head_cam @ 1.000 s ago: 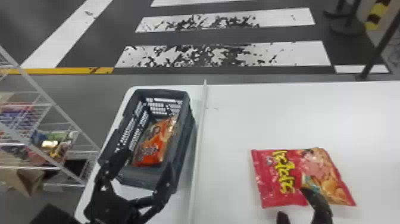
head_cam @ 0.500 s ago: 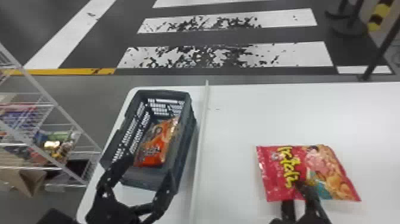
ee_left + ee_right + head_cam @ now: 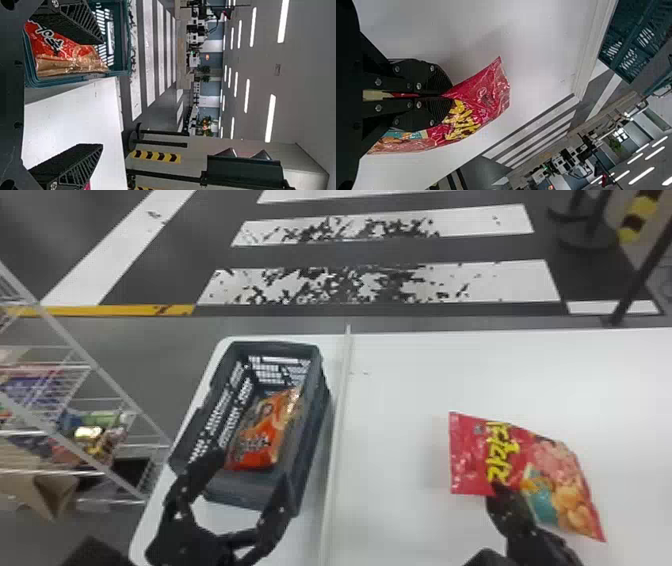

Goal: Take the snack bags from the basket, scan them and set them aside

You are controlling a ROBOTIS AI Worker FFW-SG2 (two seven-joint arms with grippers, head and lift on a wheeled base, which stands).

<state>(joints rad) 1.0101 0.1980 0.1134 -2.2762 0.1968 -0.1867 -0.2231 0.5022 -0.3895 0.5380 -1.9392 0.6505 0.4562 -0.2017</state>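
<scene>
Right end effector [image 3: 449, 96] now clamped on red snack bag [image 3: 535, 475], freshly lifted, head view's lower right; scan likely next. Left end effector [image 3: 250, 471] spread at basket [image 3: 275, 347], lower left, orange bag [image 3: 262, 430] inside

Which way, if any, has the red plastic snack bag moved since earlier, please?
Yes, the red bag has moved: its left end nearer the far edge of the white table.

1. Table [image 3: 410, 390]: white, flat, rounded at far left corner.
2. On it, left side: basket [image 3: 307, 440], dark, upright, open-topped.
3. Just right of basket: pale strip [image 3: 340, 415], running near to far.
4. Right of strip: small marks [image 3: 366, 373].
</scene>
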